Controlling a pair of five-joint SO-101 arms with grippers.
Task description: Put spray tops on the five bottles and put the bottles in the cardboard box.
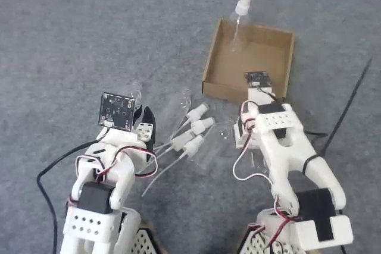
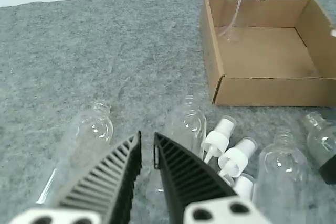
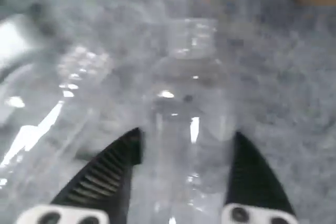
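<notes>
Right gripper (image 3: 187,141) is about half open and closing, its jaws either side of an uncapped clear bottle (image 3: 186,87) lying on the mat (image 1: 89,46), just short of the cardboard box (image 2: 262,92). Left gripper (image 2: 147,139) is nearly closed and holds nothing. Risk: if the jaws close off-centre, the smooth round plastic may squirt out or roll into the loose spray tops (image 1: 193,130).

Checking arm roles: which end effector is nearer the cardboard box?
Right. The right end effector is just short of the cardboard box; the left end effector is farther, across the loose spray tops.
</notes>
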